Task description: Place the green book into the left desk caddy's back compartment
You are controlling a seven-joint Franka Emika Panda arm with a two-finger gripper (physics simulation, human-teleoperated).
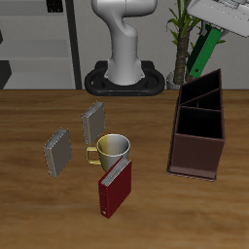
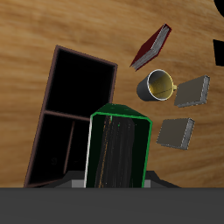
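The green book [image 1: 203,55] hangs tilted in my gripper [image 1: 216,37], high above the back end of the left desk caddy [image 1: 195,156]. The caddy is a dark reddish-brown box with a black inside and dividers making three sections. In the wrist view the green book [image 2: 118,150] points down from my gripper [image 2: 115,180], its green cover showing around a dark middle. Its lower end overlaps the edge of the caddy [image 2: 41,122], beside the section nearest my gripper. The gripper is shut on the book.
A dark-red book [image 1: 114,187] stands near the table's front edge. A yellow mug [image 1: 112,149] stands just behind it, and two grey books [image 1: 93,122] [image 1: 56,149] stand beyond. The robot base [image 1: 124,73] and a plant [image 1: 183,39] are at the back.
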